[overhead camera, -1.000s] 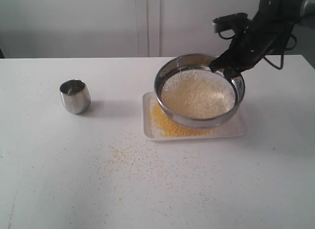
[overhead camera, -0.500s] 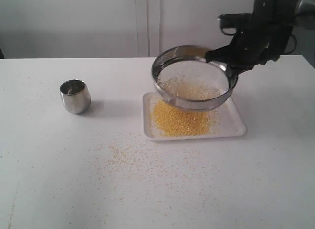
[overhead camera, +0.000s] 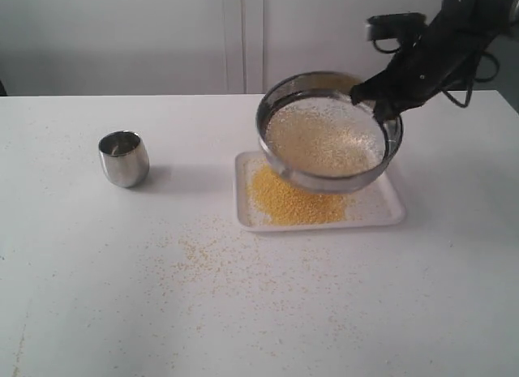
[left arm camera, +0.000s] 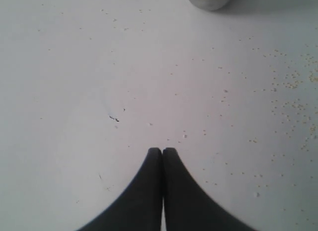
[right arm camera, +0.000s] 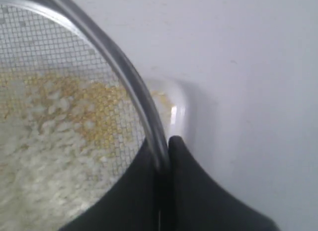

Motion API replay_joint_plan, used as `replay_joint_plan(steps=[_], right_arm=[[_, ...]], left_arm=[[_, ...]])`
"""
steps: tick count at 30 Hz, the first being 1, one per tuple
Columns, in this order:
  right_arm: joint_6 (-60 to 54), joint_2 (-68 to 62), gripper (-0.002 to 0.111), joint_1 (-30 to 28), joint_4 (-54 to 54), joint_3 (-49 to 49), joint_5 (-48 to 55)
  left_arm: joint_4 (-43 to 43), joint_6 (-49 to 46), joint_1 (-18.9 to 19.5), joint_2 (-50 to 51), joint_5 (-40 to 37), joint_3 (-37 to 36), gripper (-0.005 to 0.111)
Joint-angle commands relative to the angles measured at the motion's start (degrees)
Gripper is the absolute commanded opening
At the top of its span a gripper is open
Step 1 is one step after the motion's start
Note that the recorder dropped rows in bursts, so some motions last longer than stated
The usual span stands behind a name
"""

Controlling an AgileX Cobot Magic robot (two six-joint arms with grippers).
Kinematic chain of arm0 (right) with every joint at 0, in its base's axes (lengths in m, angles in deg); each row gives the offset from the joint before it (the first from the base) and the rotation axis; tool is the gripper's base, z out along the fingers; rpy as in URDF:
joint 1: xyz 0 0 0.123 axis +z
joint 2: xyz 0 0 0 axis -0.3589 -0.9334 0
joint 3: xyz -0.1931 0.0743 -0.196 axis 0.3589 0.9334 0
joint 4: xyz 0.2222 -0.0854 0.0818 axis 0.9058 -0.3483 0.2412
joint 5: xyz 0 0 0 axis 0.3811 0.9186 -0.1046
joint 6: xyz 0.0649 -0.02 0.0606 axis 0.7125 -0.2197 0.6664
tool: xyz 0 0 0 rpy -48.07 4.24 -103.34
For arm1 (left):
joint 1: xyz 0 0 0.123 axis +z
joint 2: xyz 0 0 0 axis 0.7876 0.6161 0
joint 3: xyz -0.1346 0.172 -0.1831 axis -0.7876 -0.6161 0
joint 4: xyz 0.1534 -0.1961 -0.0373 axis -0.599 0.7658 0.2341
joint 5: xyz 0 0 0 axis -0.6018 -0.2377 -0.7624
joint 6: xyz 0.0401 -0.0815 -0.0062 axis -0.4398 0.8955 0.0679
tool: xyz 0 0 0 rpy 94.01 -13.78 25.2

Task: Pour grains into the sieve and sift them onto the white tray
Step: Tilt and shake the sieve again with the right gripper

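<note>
White tabletop spreads beneath both my arms. On its right half, nearer the far edge, lies the white tray. I hold the sieve in the air above it, my right claw pinched on its rim on the side toward the table's far right corner. A small steel cup stands upright, well apart toward the left edge. My left claw hangs over the table with its tips pressed together, gripping nothing. Pale grains cover the sieve's mesh, yellow ones lie heaped on the tray below, and more are strewn toward the near edge.
</note>
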Motion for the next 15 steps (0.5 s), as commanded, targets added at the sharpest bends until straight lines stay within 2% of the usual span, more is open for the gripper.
replay_joint_plan(steps=[1,3,4,5,6,8,9,10,11,13,14,15], right_arm=[[-8.05,1.22,0.000,0.95,6.60,-0.40,2.81],[23.46,1.22,0.000,-0.21,-4.78,-0.40,-1.05],[29.81,1.22,0.000,-0.37,-7.26,-0.40,-1.16],[26.72,1.22,0.000,-0.16,-6.38,-0.40,-1.17],[17.56,1.22,0.000,0.66,-2.65,-0.40,-0.53],[-10.40,1.22,0.000,1.72,6.95,-0.40,6.33],[-19.77,1.22,0.000,1.97,7.98,-0.40,9.92],[-15.82,1.22,0.000,1.97,5.52,-0.40,9.34],[-6.47,1.22,0.000,1.61,1.35,-0.40,5.74],[23.97,1.22,0.000,0.17,-11.46,-0.40,2.19],[29.94,1.10,0.000,-0.06,-13.66,-0.28,2.11],[27.86,0.95,0.000,-0.06,-12.31,-0.01,1.97]], left_arm=[[0.21,0.22,0.04,-0.40,-0.36,-0.41,0.000],[0.21,0.22,0.04,-0.40,-0.36,-0.41,0.000],[0.21,0.22,0.04,-0.40,-0.36,-0.41,0.000],[0.21,0.22,0.04,-0.40,-0.36,-0.41,0.000],[0.21,0.22,0.04,-0.40,-0.36,-0.41,0.000],[0.21,0.22,0.04,-0.40,-0.36,-0.41,0.000],[0.21,0.22,0.04,-0.40,-0.36,-0.41,0.000],[0.21,0.22,0.04,-0.40,-0.36,-0.41,0.000],[0.21,0.22,0.04,-0.40,-0.36,-0.41,0.000],[0.21,0.22,0.04,-0.40,-0.36,-0.41,0.000],[0.21,0.22,0.04,-0.40,-0.36,-0.41,0.000],[0.21,0.22,0.04,-0.40,-0.36,-0.41,0.000]])
